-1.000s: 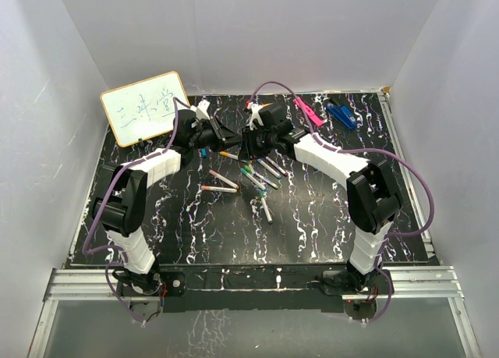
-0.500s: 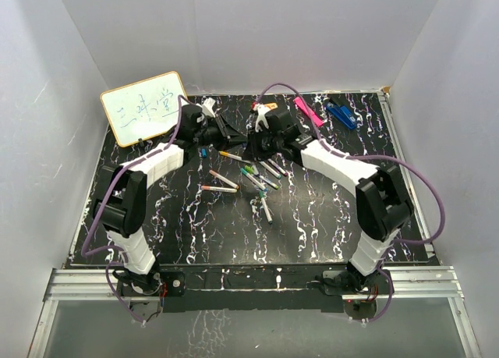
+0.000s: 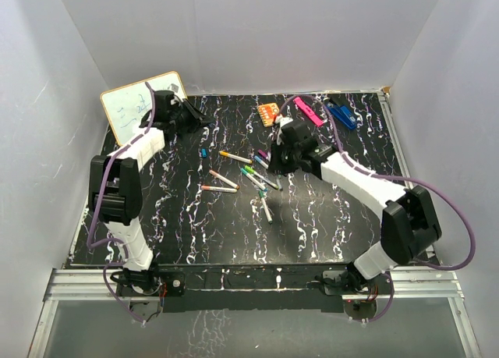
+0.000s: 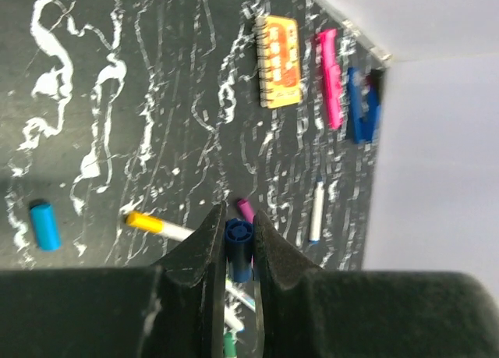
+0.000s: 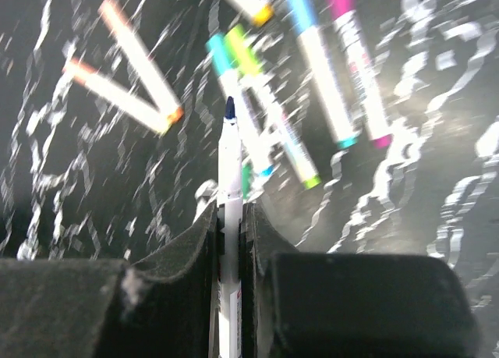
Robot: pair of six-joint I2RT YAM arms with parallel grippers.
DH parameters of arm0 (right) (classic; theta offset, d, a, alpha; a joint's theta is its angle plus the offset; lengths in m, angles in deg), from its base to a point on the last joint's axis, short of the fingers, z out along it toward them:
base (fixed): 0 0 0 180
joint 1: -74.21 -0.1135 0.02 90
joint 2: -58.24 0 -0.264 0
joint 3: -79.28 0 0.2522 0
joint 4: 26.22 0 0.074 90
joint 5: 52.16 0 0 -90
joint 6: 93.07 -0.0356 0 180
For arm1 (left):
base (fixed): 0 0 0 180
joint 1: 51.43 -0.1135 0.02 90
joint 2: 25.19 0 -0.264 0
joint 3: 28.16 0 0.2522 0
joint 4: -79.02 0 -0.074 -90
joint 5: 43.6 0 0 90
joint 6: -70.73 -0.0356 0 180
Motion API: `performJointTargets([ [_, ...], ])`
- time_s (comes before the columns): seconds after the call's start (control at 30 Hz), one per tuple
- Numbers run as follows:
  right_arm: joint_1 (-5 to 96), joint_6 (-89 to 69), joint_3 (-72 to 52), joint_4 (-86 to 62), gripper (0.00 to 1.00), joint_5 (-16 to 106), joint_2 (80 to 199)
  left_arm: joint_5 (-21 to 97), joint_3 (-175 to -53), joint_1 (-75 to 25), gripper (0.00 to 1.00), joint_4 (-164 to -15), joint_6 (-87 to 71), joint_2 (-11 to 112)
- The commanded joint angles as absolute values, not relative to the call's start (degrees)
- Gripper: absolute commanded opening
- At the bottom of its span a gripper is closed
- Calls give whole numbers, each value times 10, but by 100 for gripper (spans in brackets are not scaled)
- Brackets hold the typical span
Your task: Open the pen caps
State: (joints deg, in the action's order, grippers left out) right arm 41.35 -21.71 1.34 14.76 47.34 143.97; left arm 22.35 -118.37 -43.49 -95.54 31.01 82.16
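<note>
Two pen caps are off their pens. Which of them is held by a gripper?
The dark-blue cap, pinched in the left gripper. The light-blue cap lies loose on the table, with nothing touching it.

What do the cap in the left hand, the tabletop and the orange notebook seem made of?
Dark blue cap in the left hand: likely smooth moulded plastic, with a hollow round end. Tabletop: black, white-veined marble look, possibly a printed surface; unclear. Orange notebook: apparently a matt card cover, with a wire spiral along one edge.
</note>
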Motion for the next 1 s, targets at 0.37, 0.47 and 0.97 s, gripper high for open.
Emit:
performJointTargets([
  [0.37,611,-189,-205,137,0,284,1576,415,-1225,-425,0,-619,54,808],
  [0.47,633,-175,-208,136,0,276,1585,430,-1232,-425,0,-619,47,825],
  [0.97,698,-167,-196,104,0,295,1632,452,-1243,-425,0,-657,54,898],
])
